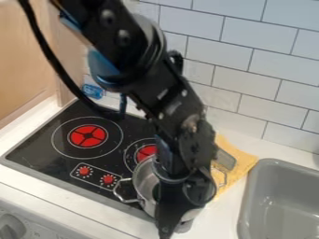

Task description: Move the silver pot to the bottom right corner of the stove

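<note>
The black gripper hangs over the right part of the silver pot, covering much of it. The pot stands at the stove's lower right edge, with one loop handle toward the left and another handle up to the right, near the cloth. Whether the gripper touches the pot's rim cannot be told. The black stove top has a red burner at the upper left and another red burner just above the pot, partly hidden by the arm.
A yellow cloth with a grey flat object on it lies right of the arm. The grey sink is at the lower right. A tiled wall stands behind, and a blue item sits at the stove's back corner.
</note>
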You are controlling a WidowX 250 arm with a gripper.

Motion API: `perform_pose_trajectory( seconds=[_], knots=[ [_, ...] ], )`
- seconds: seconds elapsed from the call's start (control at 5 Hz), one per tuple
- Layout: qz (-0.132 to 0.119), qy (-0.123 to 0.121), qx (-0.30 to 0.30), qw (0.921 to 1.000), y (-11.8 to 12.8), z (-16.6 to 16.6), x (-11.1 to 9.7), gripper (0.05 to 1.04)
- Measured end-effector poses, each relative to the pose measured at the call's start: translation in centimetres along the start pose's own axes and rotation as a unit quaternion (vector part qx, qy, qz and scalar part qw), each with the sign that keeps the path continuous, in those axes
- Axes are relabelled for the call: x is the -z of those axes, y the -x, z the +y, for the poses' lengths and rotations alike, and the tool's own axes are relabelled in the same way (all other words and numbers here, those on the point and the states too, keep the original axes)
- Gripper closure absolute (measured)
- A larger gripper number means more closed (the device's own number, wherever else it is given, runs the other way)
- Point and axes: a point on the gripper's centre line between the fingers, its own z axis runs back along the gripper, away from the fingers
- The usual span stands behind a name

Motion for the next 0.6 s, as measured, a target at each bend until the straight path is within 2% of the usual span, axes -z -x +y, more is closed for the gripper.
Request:
perform_pose_trajectory(
  seconds=[0.2,0.4,0.6],
  knots=[
    [0.015,0.008,-0.001,0.9999,0.39,-0.20,0.22,0.817],
    [0.022,0.010,-0.003,0.9997,0.61,-0.25,0.18,0.548],
    [0.017,0.001,-0.004,0.9998,0.59,-0.01,-0.49,0.233]
  ],
)
